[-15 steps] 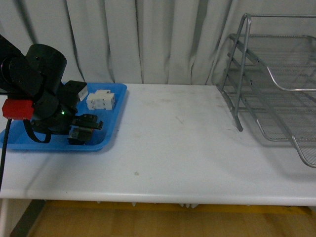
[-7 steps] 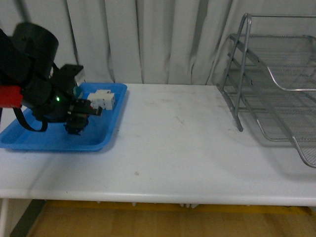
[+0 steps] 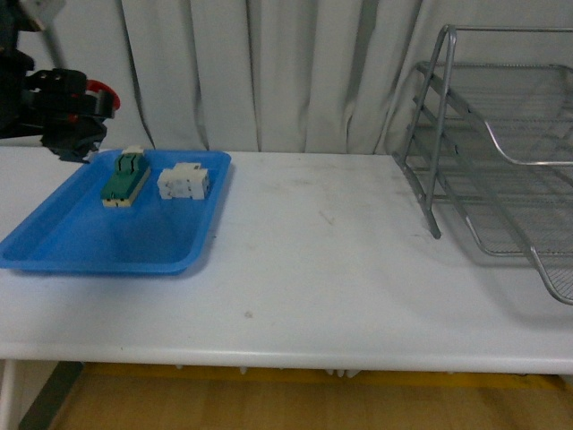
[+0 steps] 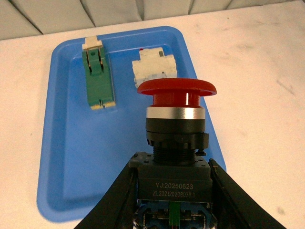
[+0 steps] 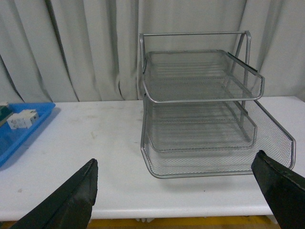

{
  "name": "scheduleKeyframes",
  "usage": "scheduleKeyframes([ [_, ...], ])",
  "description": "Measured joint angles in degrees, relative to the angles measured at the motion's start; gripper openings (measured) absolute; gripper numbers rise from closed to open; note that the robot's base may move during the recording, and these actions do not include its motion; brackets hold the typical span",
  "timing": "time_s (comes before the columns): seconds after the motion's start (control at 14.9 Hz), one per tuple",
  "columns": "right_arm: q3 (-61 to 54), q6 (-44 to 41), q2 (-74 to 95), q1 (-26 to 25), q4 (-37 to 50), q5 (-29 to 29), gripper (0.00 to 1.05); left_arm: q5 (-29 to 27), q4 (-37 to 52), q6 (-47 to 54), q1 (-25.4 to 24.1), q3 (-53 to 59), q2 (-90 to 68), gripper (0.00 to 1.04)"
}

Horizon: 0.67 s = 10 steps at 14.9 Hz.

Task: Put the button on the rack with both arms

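The near side of the tabletop [image 3: 313,269] is bare and white, with lots of open room from the middle over to the right. At its left edge lies the blue tray [image 3: 81,235]. A second ago the left arm sat low in this tray and hid part of it. Now the arm has gone up, and the tray's near half is bare. At the tray's far end lie a green-and-cream switch [image 3: 125,176] and a white block [image 3: 183,182], side by side and not touching.

Up above the tray's far left corner hangs the left gripper [image 4: 171,164]. Its two fingers [image 4: 116,195] squeeze the dark body of the button [image 4: 176,88], so the button is up in the air, red cap at the front. White writing on the body says "YJ:20250623" (the line under it is too small to read for sure).

On the far right side of the tabletop stands the rack [image 3: 519,116], with two wire shelves. The right gripper [image 5: 175,160] faces it with fingers [image 5: 71,200] spread wide and holding nothing. A pale curtain [image 3: 295,72] hangs behind it all.
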<state>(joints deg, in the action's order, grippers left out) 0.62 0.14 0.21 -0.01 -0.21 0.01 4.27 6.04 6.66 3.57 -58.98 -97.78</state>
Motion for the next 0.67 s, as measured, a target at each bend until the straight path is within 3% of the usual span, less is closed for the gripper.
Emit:
scheduleKeyframes([
  [0.33,0.0,0.0,0.0,0.0,0.0,0.0,0.98,-2.5,3.9,2.8,-1.7,23.1,24.2,0.36],
  [0.67,0.0,0.0,0.0,0.0,0.0,0.0,0.98,0.9,6.9,2.7,-7.0,33.0,26.6,0.36],
])
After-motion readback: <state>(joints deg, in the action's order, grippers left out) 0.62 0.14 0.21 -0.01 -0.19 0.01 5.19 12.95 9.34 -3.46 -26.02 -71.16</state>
